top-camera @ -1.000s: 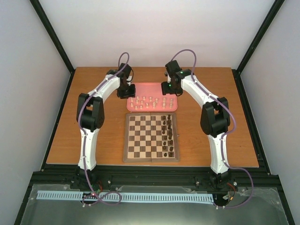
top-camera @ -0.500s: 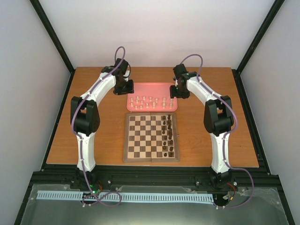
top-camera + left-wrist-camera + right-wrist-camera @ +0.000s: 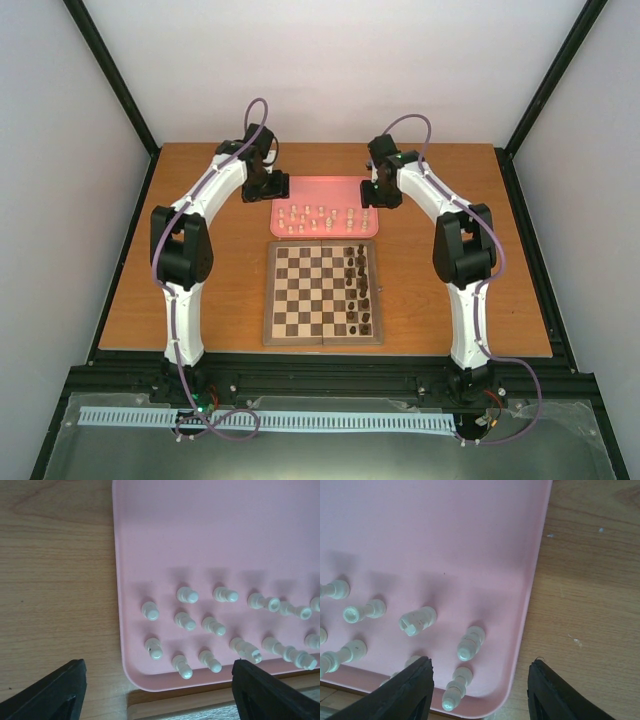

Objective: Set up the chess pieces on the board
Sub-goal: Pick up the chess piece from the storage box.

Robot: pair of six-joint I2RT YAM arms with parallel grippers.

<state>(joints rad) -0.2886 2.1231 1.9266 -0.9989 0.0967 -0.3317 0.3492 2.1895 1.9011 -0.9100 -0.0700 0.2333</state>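
Note:
Several cream chess pieces [image 3: 320, 215] stand upright on a pink tray [image 3: 320, 188] behind the checkered board [image 3: 322, 292]. The board carries only dark brown pieces [image 3: 359, 285] in its right columns. My left gripper [image 3: 258, 188] hovers over the tray's left edge, open and empty; its view shows cream pieces [image 3: 185, 625] near the tray's corner [image 3: 131, 675]. My right gripper [image 3: 384, 196] hovers over the tray's right edge, open and empty, with two cream pieces [image 3: 470, 643] between its fingers [image 3: 405, 692] below.
The wooden table [image 3: 210, 270] lies bare on both sides of the board and tray. The board's light border [image 3: 200, 707] shows just below the tray. Black frame rails run along the table's edges.
Both grippers have moved only slightly, staying near the tray's left and right edges. The chess pieces have not moved.

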